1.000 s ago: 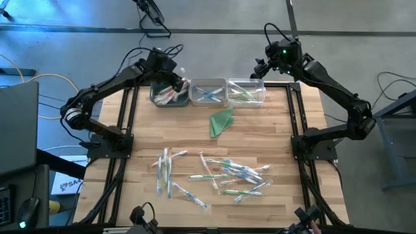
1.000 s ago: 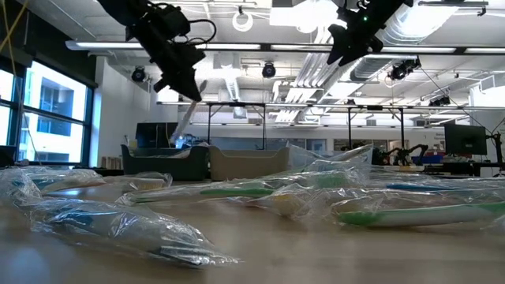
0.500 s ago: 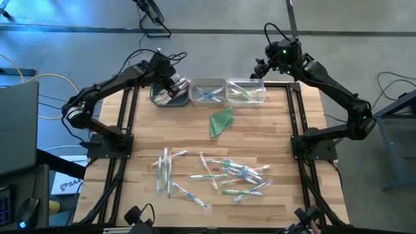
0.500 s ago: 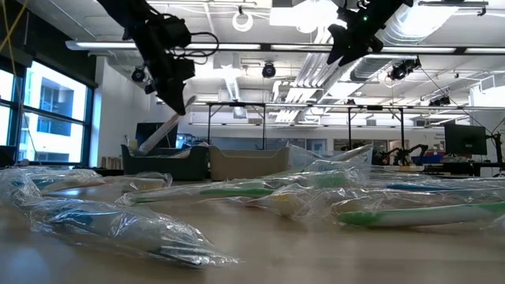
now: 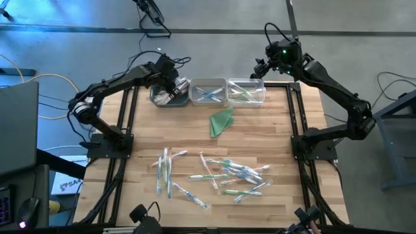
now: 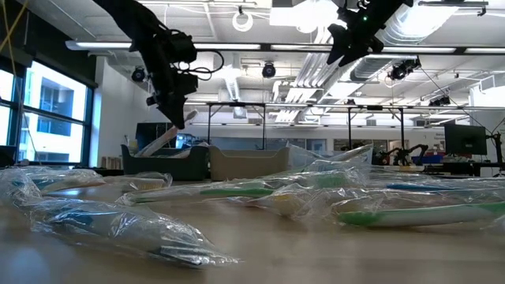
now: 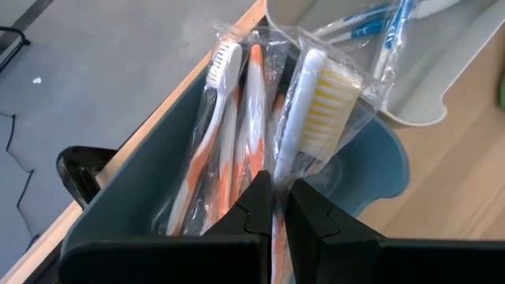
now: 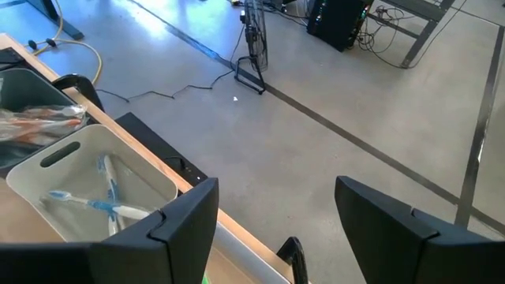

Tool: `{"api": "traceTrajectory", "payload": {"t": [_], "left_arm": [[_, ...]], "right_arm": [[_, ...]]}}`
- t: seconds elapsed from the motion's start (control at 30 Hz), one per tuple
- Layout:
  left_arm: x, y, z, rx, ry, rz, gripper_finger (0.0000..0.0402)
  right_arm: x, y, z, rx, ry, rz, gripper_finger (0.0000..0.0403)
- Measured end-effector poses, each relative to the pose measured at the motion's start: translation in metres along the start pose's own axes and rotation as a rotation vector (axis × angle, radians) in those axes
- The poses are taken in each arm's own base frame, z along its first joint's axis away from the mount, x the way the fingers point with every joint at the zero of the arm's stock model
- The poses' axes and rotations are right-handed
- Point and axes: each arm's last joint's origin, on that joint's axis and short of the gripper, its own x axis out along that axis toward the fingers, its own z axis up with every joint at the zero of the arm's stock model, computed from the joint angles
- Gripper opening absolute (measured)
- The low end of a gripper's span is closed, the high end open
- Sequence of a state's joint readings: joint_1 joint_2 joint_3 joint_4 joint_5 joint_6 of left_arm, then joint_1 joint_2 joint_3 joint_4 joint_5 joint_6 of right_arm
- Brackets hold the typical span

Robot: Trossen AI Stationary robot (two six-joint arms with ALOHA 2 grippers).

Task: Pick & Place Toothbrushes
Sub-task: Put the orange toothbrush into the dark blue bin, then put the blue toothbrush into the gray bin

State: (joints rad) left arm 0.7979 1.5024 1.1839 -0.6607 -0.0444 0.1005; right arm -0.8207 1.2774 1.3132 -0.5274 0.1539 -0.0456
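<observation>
Over the dark bin (image 5: 168, 95) at the desk's (image 5: 195, 140) far left, the left gripper (image 7: 274, 207) is pinched narrow on a wrapped orange brush (image 7: 312, 118), its handle pointing down toward other orange ones already in the bin; I judge it light, stiff along the handle, but slick in its crinkly wrapper, so mid-handle is the surest hold. That arm reaches down steeply from the left edge. Loose toothbrushes (image 5: 214, 175) lie scattered on the near desk. Off the far right corner hangs the right gripper (image 8: 276, 217), jaws wide and empty
</observation>
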Motion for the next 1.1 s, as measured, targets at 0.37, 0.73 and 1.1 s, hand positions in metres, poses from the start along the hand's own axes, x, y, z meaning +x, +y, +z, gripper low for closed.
{"api": "traceTrajectory", "payload": {"t": [0.37, 0.73, 1.1], "left_arm": [[0.0001, 0.0000, 0.0000, -0.002, 0.000, -0.003, 0.0007], [0.0001, -0.0005, 0.0002, -0.003, -0.003, -0.020, 0.0074], [-0.0019, 0.0004, 0.0024, -0.009, -0.010, -0.002, 0.0143]], "right_arm": [[0.0000, 0.0000, 0.0000, -0.002, 0.000, 0.000, 0.0247], [0.0000, 0.0000, -0.0005, -0.004, 0.005, 0.000, 0.0247], [0.0001, 0.0001, -0.0010, -0.039, 0.010, 0.001, 0.0247]]}}
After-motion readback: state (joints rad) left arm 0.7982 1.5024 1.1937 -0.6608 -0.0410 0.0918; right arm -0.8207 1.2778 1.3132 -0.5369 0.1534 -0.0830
